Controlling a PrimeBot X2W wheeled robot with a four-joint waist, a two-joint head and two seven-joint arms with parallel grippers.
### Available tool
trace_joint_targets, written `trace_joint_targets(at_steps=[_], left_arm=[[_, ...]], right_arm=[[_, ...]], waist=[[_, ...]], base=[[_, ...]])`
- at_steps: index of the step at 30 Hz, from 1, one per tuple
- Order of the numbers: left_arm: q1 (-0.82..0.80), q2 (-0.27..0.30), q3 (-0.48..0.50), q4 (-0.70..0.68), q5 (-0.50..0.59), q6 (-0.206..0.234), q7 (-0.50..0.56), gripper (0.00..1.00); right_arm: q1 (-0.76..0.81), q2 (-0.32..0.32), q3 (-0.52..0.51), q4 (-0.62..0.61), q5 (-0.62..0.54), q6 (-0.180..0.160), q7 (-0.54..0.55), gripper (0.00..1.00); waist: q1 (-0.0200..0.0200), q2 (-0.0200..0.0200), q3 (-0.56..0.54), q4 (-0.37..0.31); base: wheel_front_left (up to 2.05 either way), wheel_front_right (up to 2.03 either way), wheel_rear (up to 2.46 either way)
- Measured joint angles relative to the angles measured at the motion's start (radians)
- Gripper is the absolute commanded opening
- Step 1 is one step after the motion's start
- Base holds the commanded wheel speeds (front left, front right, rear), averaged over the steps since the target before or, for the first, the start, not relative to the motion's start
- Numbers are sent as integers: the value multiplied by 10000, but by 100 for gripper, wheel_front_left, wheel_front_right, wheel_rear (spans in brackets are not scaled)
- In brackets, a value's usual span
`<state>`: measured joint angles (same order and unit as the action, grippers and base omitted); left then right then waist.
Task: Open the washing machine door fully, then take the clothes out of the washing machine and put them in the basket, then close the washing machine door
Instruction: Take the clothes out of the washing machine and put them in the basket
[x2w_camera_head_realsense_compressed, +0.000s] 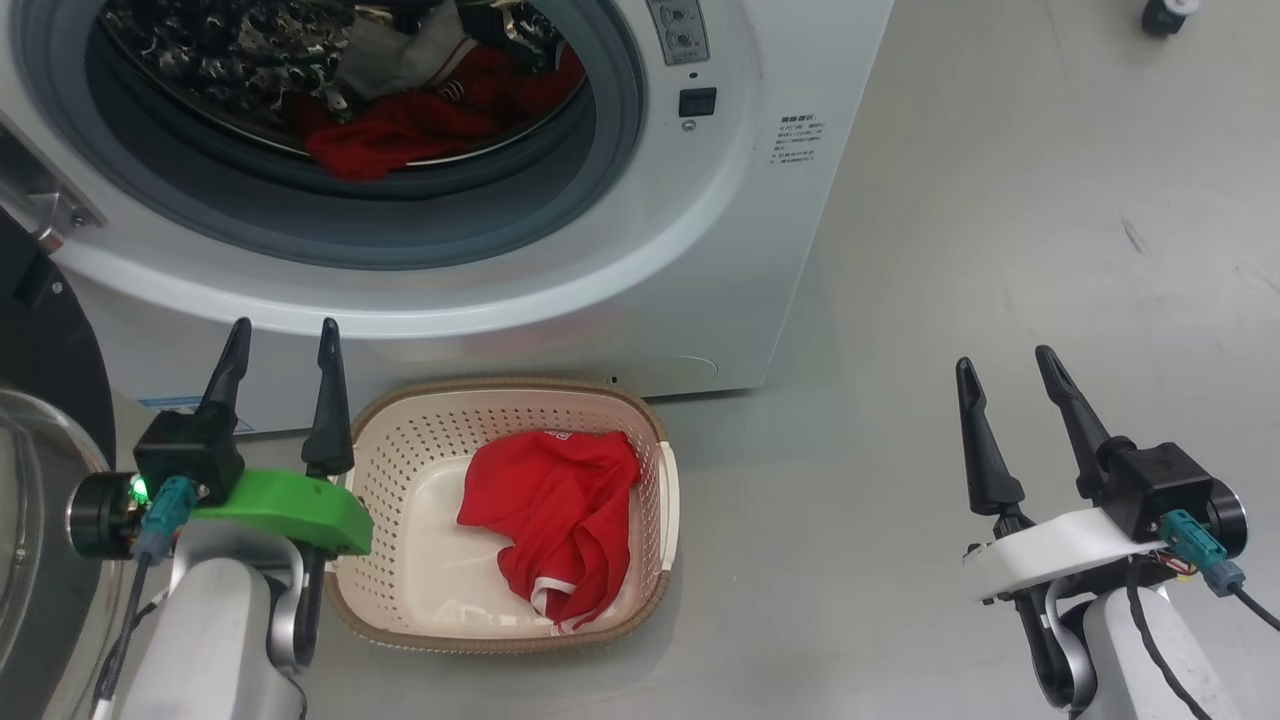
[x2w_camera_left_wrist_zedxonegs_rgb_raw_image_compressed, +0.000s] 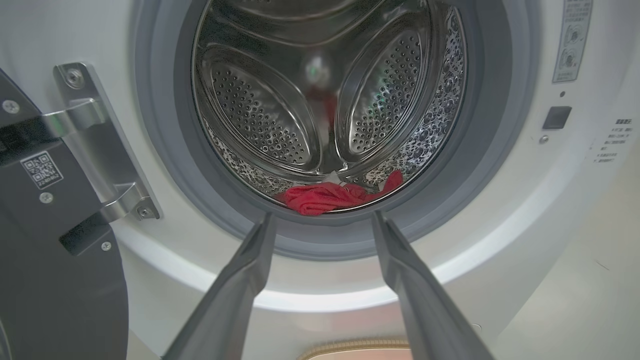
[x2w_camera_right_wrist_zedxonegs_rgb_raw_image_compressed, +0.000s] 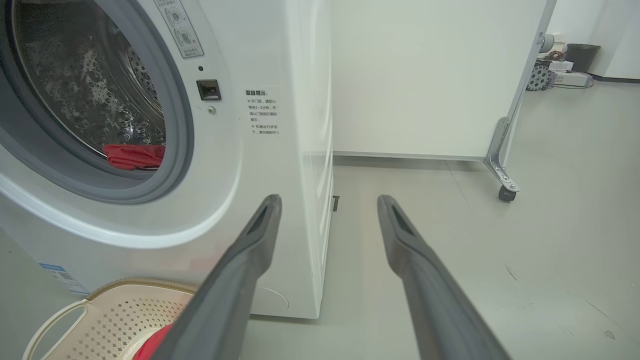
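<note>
Standing on a smooth, pale grey floor (x2w_camera_head_realsense_compressed: 950, 250), the white boxy washing machine (x2w_camera_head_realsense_compressed: 700, 250) faces the robot, and a white panel (x2w_camera_right_wrist_zedxonegs_rgb_raw_image_compressed: 425, 75) on a castor (x2w_camera_right_wrist_zedxonegs_rgb_raw_image_compressed: 507, 192) stands beyond the machine's right side. The door (x2w_camera_head_realsense_compressed: 50, 360) hangs open on a metal hinge (x2w_camera_left_wrist_zedxonegs_rgb_raw_image_compressed: 100, 145) at the machine's left edge, its glossy black rim and clear bulging glass swung clear of the round opening. A grey rubber ring (x2w_camera_head_realsense_compressed: 450, 215) lines the opening, and behind it sits the perforated steel drum (x2w_camera_left_wrist_zedxonegs_rgb_raw_image_compressed: 260, 115). Red cloth (x2w_camera_head_realsense_compressed: 400, 135) lies crumpled at the drum's front lip. The basket (x2w_camera_head_realsense_compressed: 500, 385), cream plastic with small holes and a brown braided rim, sits on the floor just in front of the machine, its long axis parallel to the machine's front. A red garment (x2w_camera_head_realsense_compressed: 560, 510) with white trim lies bunched inside it, stretching from the machine side towards the near rim. The left gripper (x2w_camera_head_realsense_compressed: 284, 330) hovers just beside the basket's left end, fingers spread and empty, pointing at the opening. The right gripper (x2w_camera_head_realsense_compressed: 1004, 358) hovers well right of the machine's front, fingers spread and empty, pointing past its right corner.
</note>
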<state>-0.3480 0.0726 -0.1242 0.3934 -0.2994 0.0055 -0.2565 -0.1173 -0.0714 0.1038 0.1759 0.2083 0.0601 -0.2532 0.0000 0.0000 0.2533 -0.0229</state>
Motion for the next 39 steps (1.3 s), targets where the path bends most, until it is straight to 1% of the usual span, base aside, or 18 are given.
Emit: trace_joint_targets(at_steps=[3,9,14,16,24,39], left_arm=[[519,-2,25,-380,125,82,0,100],[1430,0,67,-1024,180,86,0,100],[2223,2,73,-1312,192,119,0,100],[2486,2,38,-1413,194,117,0,100],[3392,0,-29,-1806,192,119,0,100],[3988,2,-59,-2470,194,221,0,100]], right_arm=[[195,-4,-31,12,-10,-6,0,100],[593,-21,-104,29,-10,-10,0,100],[904,-2,-92,29,-10,-25,0,100],[1002,2,-94,27,-10,-102,0,100],[1475,19,-69,29,-10,-109,0,100],[1629,36,-12,-150,-10,-109,2,100]], waist=[[0,0,-296,74],[0,0,-835,194],[0,0,-1209,274],[0,0,-1329,298],[-1,0,-1809,304],[0,0,-1929,306]], base=[[0,0,0],[0,0,0],[0,0,0],[0,0,0],[0,0,0],[0,0,0]])
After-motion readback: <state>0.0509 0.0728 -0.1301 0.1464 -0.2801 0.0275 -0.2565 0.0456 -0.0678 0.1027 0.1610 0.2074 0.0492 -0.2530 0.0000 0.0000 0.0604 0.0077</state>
